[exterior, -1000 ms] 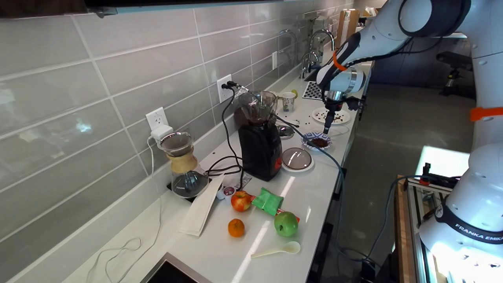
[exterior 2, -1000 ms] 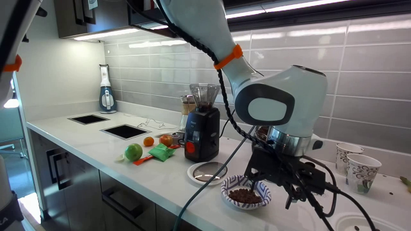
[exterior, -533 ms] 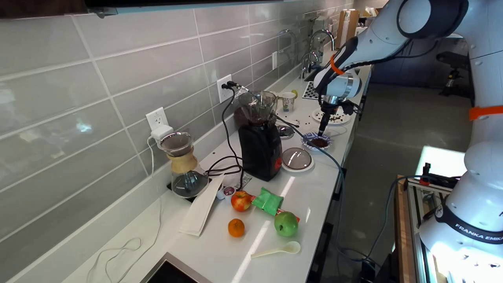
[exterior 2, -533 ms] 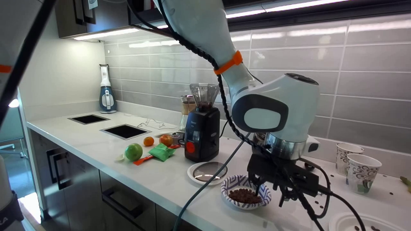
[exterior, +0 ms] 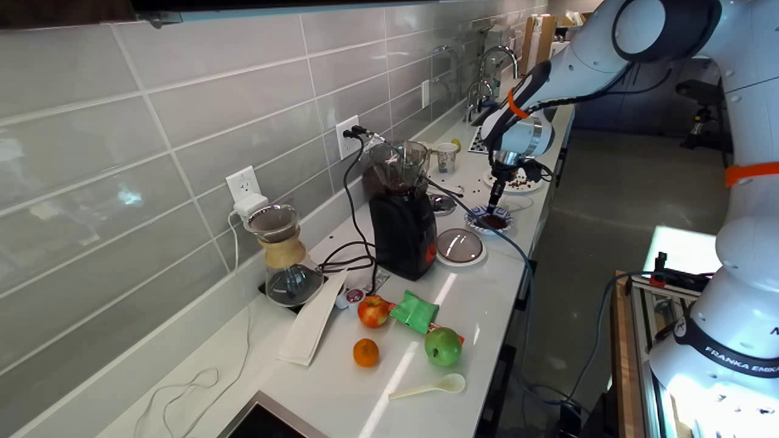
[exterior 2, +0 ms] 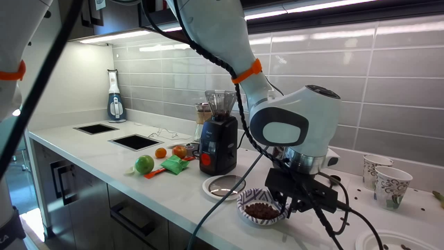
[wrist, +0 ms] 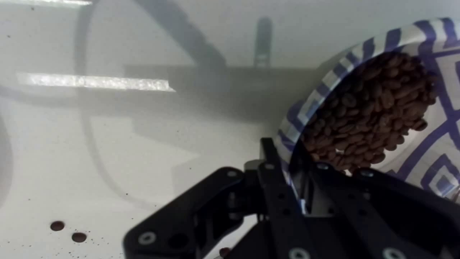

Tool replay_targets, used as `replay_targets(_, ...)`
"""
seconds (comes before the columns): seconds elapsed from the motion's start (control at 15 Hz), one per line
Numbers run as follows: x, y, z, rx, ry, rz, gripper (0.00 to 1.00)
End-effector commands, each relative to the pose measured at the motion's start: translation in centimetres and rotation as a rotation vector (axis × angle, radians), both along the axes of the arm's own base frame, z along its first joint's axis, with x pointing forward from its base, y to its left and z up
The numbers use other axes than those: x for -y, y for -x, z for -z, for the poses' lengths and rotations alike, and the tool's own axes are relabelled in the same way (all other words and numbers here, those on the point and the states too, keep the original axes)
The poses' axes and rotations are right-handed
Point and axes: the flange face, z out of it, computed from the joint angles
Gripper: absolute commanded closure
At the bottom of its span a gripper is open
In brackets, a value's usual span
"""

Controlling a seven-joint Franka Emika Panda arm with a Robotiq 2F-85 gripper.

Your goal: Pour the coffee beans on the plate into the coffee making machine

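Wrist view. Pincer (wrist: 282,149), matt black with riveted links, is drawn narrow and is closing on the bowl's rim, which passes between the two fingers (wrist: 276,196). Bowl: round, white, blue-violet bars along the lip, diamond figures on the inner wall. Beans (wrist: 377,108) heaped inside: brown, oval, smooth, a crease showing on some. Desk (wrist: 143,165) pale and glossy, carrying a few loose beans (wrist: 79,237).

In an exterior view, the bowl sits level on the desk, nearer and to the right of the machine (exterior 2: 218,146), apart from it. Machine: black, boxy, round red button (exterior 2: 205,159) low on its front, clear faceted hopper (exterior 2: 220,102) flaring upward. A round disc (exterior 2: 227,185), grey and shiny, lies between the two. To the right, tapering cups (exterior 2: 392,187) with scrollwork print; at the near edge a white plate (exterior 2: 364,239) with dark pieces (exterior 2: 405,247) on it, partly out of frame.

In an exterior view, grey glazed tiles (exterior: 91,109) rise left of the desk. Carafe (exterior: 283,252) waisted, glass with a wooden collar. Nearer and right of it: smooth red-yellow apple (exterior: 373,311), small round orange (exterior: 366,353), glossy green apple (exterior: 443,347), crinkled green packet (exterior: 415,311), pale spoon (exterior: 449,383) with an oval head. Pincer slants down to the bowl's far side; its grip is too small to read from here.
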Motion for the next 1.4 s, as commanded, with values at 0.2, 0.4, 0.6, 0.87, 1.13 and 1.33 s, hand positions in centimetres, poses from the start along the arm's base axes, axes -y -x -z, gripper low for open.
replay_targets(0.2, 0.7, -0.2, 0.7, 0.020, -0.015, 0.011, 0.99)
replay_targets(0.4, 0.8, -0.1, 0.7, 0.038, -0.054, 0.011, 0.99)
replay_targets(0.6, 1.0, 0.2, 0.3, 0.092, -0.101, 0.023, 0.99)
replay_targets(0.87, 1.1, 0.7, -0.4, 0.148, -0.155, 0.010, 0.99)
replay_targets(1.13, 1.5, 1.7, -1.1, 0.155, -0.205, -0.013, 0.99)
replay_targets(1.33, 2.3, 2.5, -1.8, 0.142, -0.220, -0.011, 0.99)
